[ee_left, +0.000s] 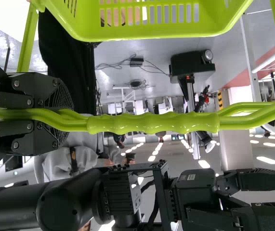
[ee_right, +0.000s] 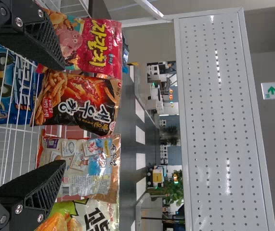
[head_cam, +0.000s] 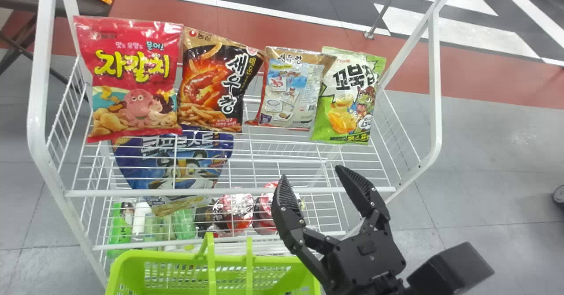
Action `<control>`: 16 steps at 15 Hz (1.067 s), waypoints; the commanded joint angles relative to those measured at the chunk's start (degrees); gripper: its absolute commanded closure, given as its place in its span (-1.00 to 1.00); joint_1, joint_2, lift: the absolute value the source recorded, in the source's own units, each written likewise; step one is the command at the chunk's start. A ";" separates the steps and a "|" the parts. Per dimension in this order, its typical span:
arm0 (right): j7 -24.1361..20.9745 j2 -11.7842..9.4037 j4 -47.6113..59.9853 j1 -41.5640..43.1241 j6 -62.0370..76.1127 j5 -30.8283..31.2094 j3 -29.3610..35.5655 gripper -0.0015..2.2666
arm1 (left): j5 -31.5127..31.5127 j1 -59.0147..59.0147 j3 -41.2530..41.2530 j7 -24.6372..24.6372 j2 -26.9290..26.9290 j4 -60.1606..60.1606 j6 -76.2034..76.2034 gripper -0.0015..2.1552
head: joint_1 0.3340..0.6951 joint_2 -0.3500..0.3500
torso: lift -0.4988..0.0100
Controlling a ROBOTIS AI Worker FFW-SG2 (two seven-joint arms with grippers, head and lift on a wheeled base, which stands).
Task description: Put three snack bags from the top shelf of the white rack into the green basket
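Head view: right pincer point(head_cam: 312, 174) at 5 o'clock, wide. Left pincer point(ee_left: 71, 118) clamps handle point(ee_left: 152, 123) of green basket point(head_cam: 154, 255), basket at 7. Standing on white rack point(head_cam: 38, 88), top shelf point(head_cam: 229, 193): red octopus bag point(head_cam: 132, 77), 10; black shrimp bag point(head_cam: 213, 83), 11; beige bag point(head_cam: 288, 88), 12; green-white bag point(head_cam: 346, 101), 2.

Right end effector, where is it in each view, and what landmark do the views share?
Head view: the right end effector is lower right, beside the green basket.
Left wrist view: farther off, across the basket's handle from the basket's body.
Right wrist view: foreground, its open fingers either side of the black-and-orange bag.
Shared landmark: the white rack.
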State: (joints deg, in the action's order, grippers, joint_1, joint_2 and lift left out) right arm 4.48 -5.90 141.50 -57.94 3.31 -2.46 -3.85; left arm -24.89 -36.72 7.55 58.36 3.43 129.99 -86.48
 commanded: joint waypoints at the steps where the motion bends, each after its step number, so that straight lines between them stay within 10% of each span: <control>1: 0.00 -0.07 -0.08 -0.07 0.42 0.00 -0.02 -0.88 | -0.07 -0.19 -0.08 0.00 0.00 0.08 -0.14 0.99 | 1.00 -1.00 | 0.96; 11: 0.09 -0.34 -2.72 1.87 2.00 -0.09 0.07 -0.88 | -0.07 -0.19 0.09 -0.09 0.00 0.00 -0.14 0.99 | 1.00 -1.00 | 0.96; 16: 1.14 -0.43 -8.52 21.82 -17.16 0.53 -4.06 -0.88 | 0.11 -0.01 0.45 -0.27 0.09 -0.88 0.04 0.99 | 1.00 -1.00 | 0.96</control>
State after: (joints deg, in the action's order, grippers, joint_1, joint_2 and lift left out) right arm 5.64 -6.32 134.54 -42.08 -8.19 -2.49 -5.76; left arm -24.79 -36.75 7.96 58.05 3.43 129.25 -86.47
